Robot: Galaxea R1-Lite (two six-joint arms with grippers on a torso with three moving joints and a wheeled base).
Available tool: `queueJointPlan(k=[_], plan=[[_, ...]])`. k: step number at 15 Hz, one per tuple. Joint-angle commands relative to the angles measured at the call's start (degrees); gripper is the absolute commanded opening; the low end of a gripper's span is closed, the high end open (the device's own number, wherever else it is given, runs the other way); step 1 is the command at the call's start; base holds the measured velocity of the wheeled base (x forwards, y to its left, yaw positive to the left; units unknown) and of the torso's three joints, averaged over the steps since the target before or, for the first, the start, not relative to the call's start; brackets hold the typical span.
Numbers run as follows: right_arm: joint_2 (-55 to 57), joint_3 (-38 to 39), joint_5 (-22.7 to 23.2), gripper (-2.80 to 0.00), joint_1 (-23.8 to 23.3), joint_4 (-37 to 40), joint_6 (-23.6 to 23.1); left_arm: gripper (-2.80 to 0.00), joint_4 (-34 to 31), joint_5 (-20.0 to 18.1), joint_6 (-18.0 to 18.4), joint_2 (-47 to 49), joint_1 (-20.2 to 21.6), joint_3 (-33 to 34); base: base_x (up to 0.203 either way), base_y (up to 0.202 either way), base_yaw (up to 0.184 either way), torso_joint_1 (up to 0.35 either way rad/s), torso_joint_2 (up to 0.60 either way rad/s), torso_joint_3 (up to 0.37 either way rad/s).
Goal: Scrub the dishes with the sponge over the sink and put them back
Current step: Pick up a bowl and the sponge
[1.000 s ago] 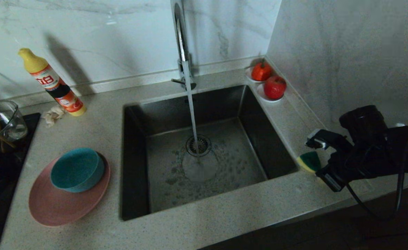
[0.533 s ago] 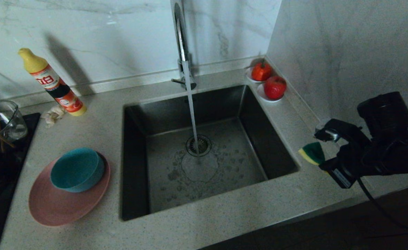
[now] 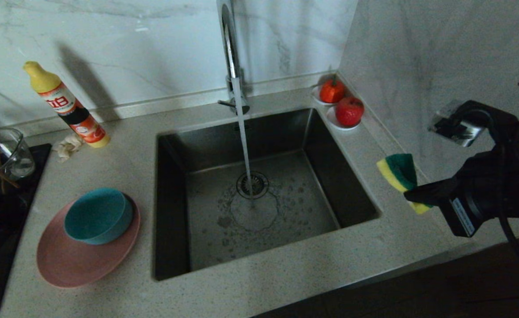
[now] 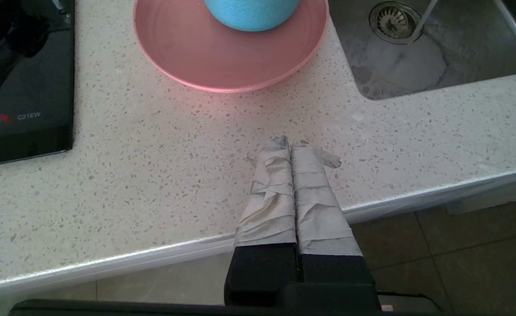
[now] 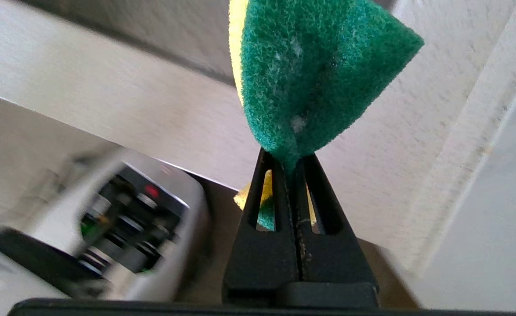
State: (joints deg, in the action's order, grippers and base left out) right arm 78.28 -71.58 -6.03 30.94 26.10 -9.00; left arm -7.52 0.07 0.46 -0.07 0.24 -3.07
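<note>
The sponge (image 3: 400, 176) is pinched in the tightly closed right claw (image 3: 416, 194) and held above the tabletop (image 3: 263, 287), just right of the sink (image 3: 259, 194). Left of the sink, the teal bowl (image 3: 98, 215) is seated on the pink plate (image 3: 73, 260). The left claw (image 4: 290, 147) is pressed shut, empty, over the tabletop's front edge.

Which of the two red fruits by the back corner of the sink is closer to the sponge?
The nearer apple-like fruit, beside the sink's right rim; the other fruit sits farther back in the corner, away from the sponge.
</note>
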Motion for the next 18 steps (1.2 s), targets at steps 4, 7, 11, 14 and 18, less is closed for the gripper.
queueJointPlan(k=[4,7,11,14,18], plan=[[-1.41,-2.75,-7.99,-2.80,10.48,1.14,11.74,-2.80,-0.04,0.01,-0.02,-0.01,0.02,-0.01,0.000,0.000,0.000,0.000,0.00,0.000],[-2.04,-2.83,-10.41,-2.80,15.60,5.63,13.85,-2.80,-0.04,0.01,-0.02,-0.01,0.02,-0.01,0.000,0.000,0.000,0.000,0.00,0.000],[-1.49,-2.11,-12.26,-2.80,19.42,7.21,16.63,-2.80,-0.04,0.01,-0.02,-0.01,0.02,-0.01,0.000,0.000,0.000,0.000,0.00,0.000],[-1.20,-1.11,-12.26,-2.80,19.68,7.21,17.00,-2.80,-0.04,0.01,-0.02,-0.01,0.02,-0.01,0.000,0.000,0.000,0.000,0.00,0.000],[0.16,-0.07,-12.02,-2.80,19.68,8.54,17.95,-2.80,-0.04,0.01,-0.02,-0.01,0.02,-0.01,0.000,0.000,0.000,0.000,0.00,0.000]])
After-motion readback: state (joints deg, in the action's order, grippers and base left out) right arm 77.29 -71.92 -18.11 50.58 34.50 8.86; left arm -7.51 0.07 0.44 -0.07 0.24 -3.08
